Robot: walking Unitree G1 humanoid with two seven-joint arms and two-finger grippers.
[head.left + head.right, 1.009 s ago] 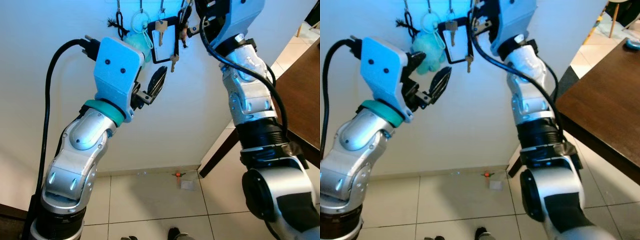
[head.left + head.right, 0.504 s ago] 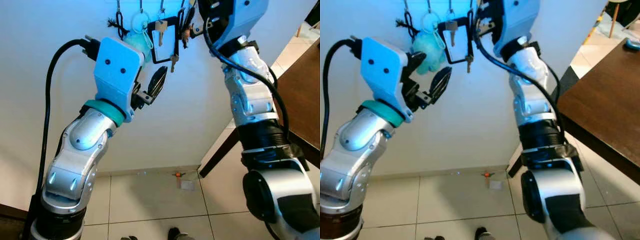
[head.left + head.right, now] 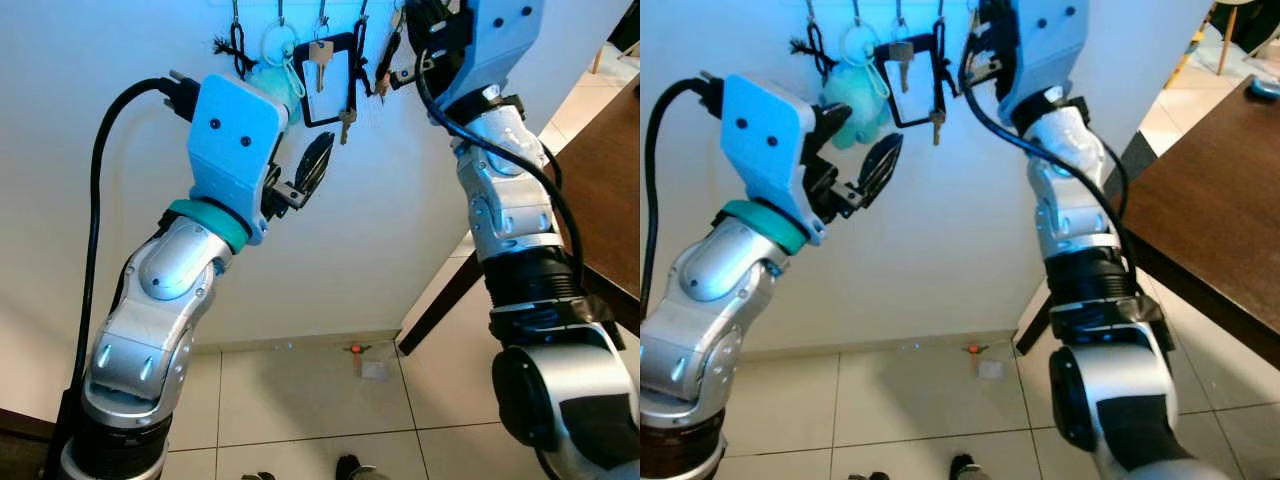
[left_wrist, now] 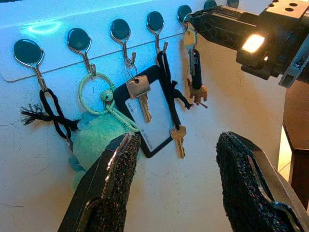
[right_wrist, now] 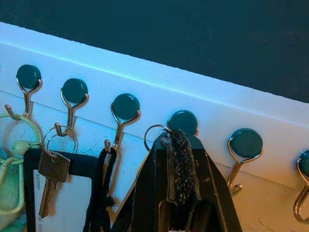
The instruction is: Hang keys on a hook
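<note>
A white wall rack (image 4: 96, 36) carries a row of green-capped hooks. My right gripper (image 5: 176, 137) is up at the rack, shut on the ring (image 5: 150, 137) of a bunch of keys (image 4: 194, 65) that dangles below its fingers (image 4: 217, 21). The ring sits right by one green-capped hook (image 5: 182, 122); the fingers hide the hook's wire, so I cannot tell whether the ring is over it. My left gripper (image 4: 176, 186) is open with nothing in it, held a little below the rack (image 3: 315, 165), left of the right gripper (image 3: 400, 45).
Other hooks hold a black cord loop (image 4: 50, 113), a teal plush keychain (image 4: 96, 145), and a black card holder (image 4: 154, 113) with keys. Two hooks (image 5: 245, 145) beside the gripper are bare. A dark wooden table (image 3: 1210, 200) stands at the right, tiled floor (image 3: 300, 400) below.
My right arm has shifted slightly to the right along the rack, carrying the keys with it. The left arm has stayed still.
</note>
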